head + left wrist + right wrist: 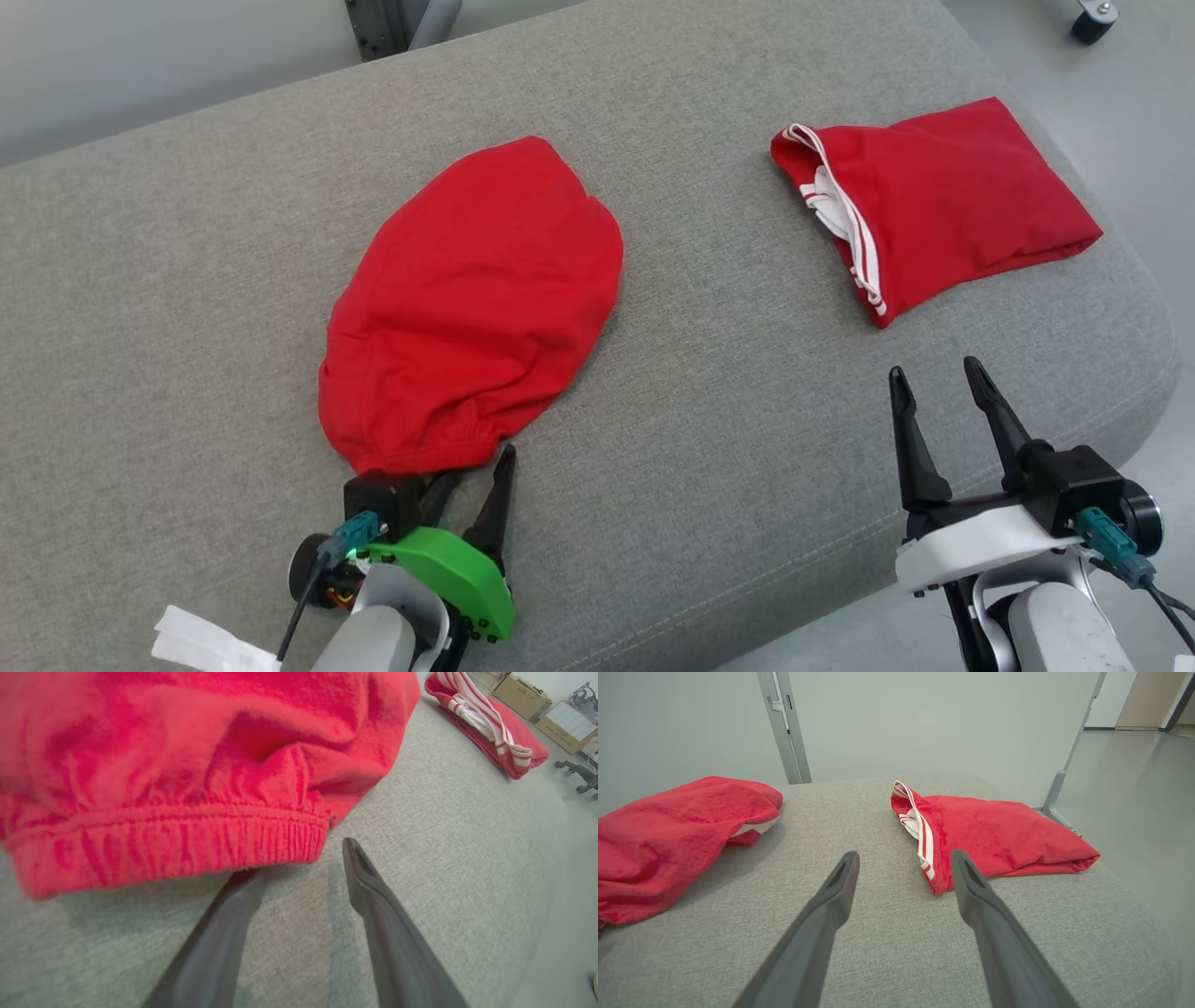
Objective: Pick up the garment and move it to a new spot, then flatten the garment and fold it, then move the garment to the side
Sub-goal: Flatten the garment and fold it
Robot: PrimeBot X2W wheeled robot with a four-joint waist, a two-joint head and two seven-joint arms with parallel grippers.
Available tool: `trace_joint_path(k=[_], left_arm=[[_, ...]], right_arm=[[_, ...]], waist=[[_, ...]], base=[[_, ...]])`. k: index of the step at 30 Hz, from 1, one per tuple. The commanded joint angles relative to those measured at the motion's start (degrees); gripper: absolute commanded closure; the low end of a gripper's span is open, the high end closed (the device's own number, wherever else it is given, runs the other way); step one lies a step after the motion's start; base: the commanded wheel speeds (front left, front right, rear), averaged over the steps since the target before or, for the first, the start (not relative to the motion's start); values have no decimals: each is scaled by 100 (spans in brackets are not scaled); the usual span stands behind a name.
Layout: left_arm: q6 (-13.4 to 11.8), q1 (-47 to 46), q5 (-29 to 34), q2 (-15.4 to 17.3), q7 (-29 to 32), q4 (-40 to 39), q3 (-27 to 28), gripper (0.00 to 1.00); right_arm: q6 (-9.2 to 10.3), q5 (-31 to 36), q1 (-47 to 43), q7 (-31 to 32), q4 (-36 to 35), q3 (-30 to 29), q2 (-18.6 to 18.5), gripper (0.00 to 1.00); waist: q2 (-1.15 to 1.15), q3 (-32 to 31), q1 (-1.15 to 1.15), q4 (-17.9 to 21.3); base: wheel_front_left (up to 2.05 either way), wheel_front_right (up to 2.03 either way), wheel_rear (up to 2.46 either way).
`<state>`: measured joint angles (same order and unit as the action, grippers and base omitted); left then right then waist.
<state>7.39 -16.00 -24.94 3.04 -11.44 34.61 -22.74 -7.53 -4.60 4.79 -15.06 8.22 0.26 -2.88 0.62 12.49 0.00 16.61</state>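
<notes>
Lying crumpled left of centre on the grey bench (pixel 709 420): 1 red garment (pixel 471 299), judged soft, light and limp, best taken by its elastic waistband (pixel 177 844). Left claw (pixel 478 465) stood parted at that hem, 1 finger (pixel 219 933) tucked beneath. Right claw (pixel 934 366) gaped wide, empty, near 1 folded garment (pixel 943 205)

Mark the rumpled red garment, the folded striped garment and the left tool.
rumpled red garment (pixel 476 299), head view, middle of the cloth.
folded striped garment (pixel 962 205), head view, plain red panel.
left tool (pixel 478 469), head view, gap between its fingertips.
</notes>
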Motion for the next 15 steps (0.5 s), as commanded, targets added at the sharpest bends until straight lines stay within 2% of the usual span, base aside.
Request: trace_joint_path(k=[1,10,15], left_arm=[[11,-151,-30,31,-36,32,-55,100],[15,-503,-473,11,-12,-362,-475,100],[16,-733,-1390,0,363,-1319,-785,100]], right_arm=[[9,-50,65,-16,9,11,-2,0],[9,-31,25,-16,36,25,-2,0],[9,2,-23,-16,45,25,-3,0]], waist=[[-62,-13,0,17],[-62,-130,0,33],[-62,-197,0,28]], base=[[0,0,0],[0,0,0],[0,0,0]])
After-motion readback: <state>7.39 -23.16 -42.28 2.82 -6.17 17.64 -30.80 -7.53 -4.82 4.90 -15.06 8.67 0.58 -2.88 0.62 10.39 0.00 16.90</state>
